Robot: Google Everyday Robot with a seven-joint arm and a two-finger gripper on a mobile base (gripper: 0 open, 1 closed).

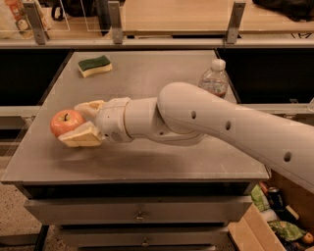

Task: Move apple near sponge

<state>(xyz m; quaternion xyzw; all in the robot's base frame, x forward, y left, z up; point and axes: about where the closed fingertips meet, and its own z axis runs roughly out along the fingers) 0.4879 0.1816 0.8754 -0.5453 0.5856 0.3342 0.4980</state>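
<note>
The apple (65, 122) is pinched between the pale fingers (83, 138) of the gripper (72, 124) near the front left of the grey metal table (147, 73), stem pointed upward. The sponge (95, 65) is laid green side up at the far left, well apart from the apple, with its long axis roughly crosswise. A water bottle (214, 78) is stood by the right edge, and drawers (140, 212) are seen beneath.

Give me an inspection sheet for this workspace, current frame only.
Surface: grey metal table.
Job's things: apple near the left front edge; sponge at the far left, well apart from it.
Clutter: water bottle, upright, far right.
Gripper: gripper at left front, one finger on each side of the apple, closed on it.
Cables: nothing seen.
Surroundings: wooden counter behind the table; cardboard box of odds and ends, lower right.
</note>
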